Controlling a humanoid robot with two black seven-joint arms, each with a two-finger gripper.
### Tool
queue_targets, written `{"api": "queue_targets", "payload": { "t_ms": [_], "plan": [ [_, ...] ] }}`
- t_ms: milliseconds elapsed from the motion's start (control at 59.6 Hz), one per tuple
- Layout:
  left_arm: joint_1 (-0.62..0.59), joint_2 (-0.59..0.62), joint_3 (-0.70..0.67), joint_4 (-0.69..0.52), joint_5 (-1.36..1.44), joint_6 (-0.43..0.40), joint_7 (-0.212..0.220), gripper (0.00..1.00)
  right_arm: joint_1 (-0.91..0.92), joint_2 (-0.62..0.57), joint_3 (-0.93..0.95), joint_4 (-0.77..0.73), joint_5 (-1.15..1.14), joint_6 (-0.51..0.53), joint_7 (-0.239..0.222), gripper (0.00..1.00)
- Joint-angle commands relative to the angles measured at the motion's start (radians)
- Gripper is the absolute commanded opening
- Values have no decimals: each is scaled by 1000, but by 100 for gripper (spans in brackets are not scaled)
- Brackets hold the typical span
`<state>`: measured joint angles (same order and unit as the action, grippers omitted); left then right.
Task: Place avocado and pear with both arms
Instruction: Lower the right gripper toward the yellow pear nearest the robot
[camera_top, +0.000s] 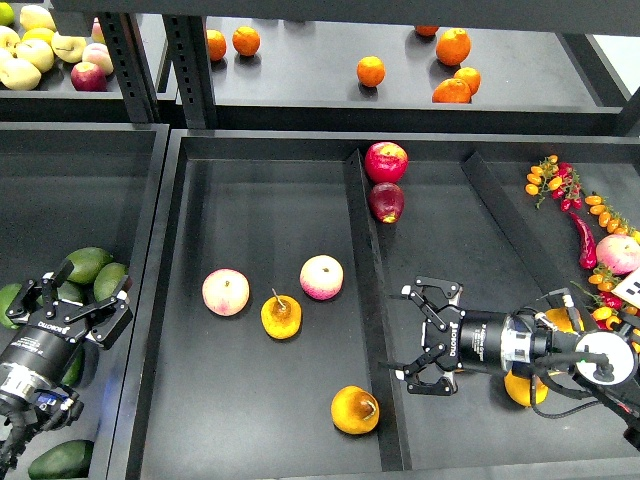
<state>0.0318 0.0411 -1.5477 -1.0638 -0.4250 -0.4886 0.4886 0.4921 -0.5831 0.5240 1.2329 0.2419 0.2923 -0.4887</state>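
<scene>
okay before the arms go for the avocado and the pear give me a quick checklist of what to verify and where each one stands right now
1. Right gripper open and empty: ok, fingers spread, nothing between them.
2. Pear reachable: ok, it lies unobstructed in the middle tray, near the divider, just below and left of the right gripper.
3. Left gripper open and empty: ok, fingers apart over the avocados.
4. Dark avocado identified: cannot tell; several green fruits lie under and around the left arm, partly hidden.
5. Right pear chosen: ok; the stemmed yellow pear lies farther up, apart from the target.
</scene>
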Motion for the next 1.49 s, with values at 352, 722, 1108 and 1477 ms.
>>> {"api": "queue_targets", "payload": {
  "t_ms": [352, 722, 1108, 1477],
  "plan": [
    [106, -41, -20, -173, -1, 0, 0, 99, 34, -9, -167, -41, -41, 36, 0, 100],
    [135, -41, -15, -179, 0, 0, 0, 99, 59, 26, -214, -108, -41, 39, 0, 100],
    [140, -41, 6, -162, 2, 0, 0, 99, 63, 46, -254, -112, -36, 39, 0, 100],
    [140, -41, 14, -159, 2, 0, 0, 99, 69, 132, -266, -204, -42, 39, 0, 100]
  ]
}}
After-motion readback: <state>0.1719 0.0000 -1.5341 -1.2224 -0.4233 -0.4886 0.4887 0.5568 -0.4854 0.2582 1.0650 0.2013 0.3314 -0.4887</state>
